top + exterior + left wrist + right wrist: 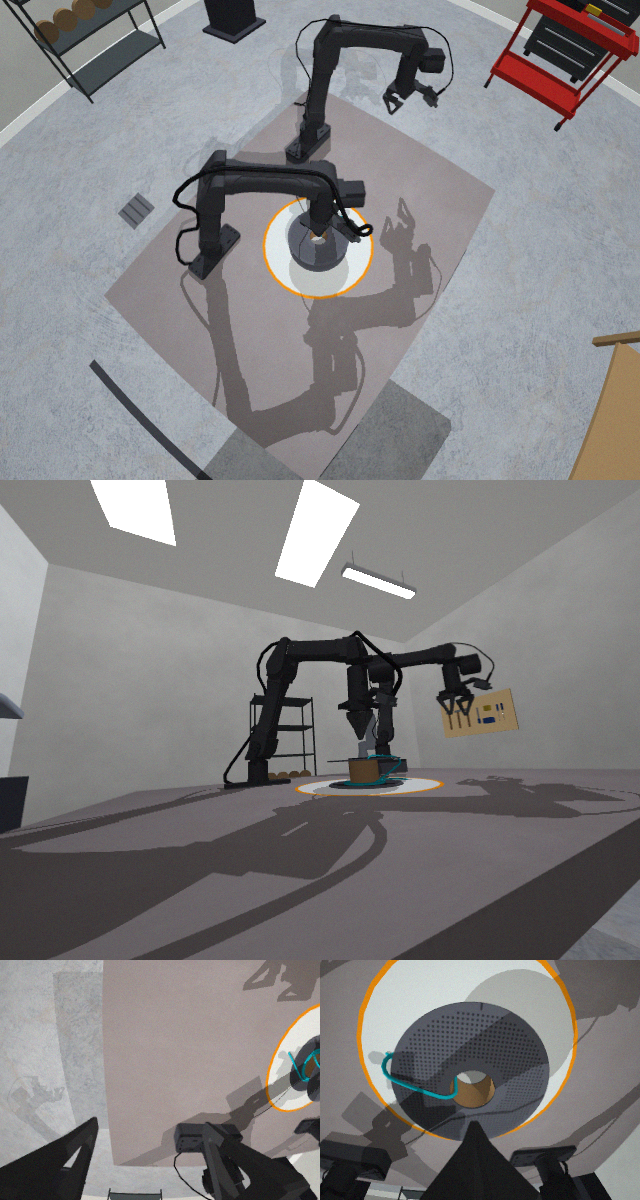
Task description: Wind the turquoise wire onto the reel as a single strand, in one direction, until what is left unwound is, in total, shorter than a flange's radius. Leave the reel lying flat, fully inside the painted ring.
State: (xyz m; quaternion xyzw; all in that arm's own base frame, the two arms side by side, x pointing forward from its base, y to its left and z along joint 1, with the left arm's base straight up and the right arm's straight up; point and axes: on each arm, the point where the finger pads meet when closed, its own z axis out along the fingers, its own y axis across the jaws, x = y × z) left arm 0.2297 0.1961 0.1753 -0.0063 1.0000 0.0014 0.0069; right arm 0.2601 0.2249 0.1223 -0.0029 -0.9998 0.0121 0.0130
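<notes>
The reel point(317, 260) point(363, 771) point(470, 1040) lies flat inside the orange painted ring point(264, 248) point(269, 1080) point(359, 1035), with dark perforated flanges and a brown core. The turquoise wire point(400, 762) point(415, 1089) comes out of the core hole, crosses the top flange and bends down past its edge. Some wire lies low by the core in the exterior view; its windings are mostly hidden. My right gripper point(360, 737) point(473, 1125) is shut and empty, above the reel near the core hole. My left gripper point(388, 103) point(458, 713) point(152, 1125) is open and empty, high and well away from the reel.
The left arm's base point(308, 143) and the right arm's base point(215, 252) stand on the brownish table top point(439, 196). The right arm reaches over the ring. A shelf point(113, 64) and a red cart point(537, 82) stand beyond the table.
</notes>
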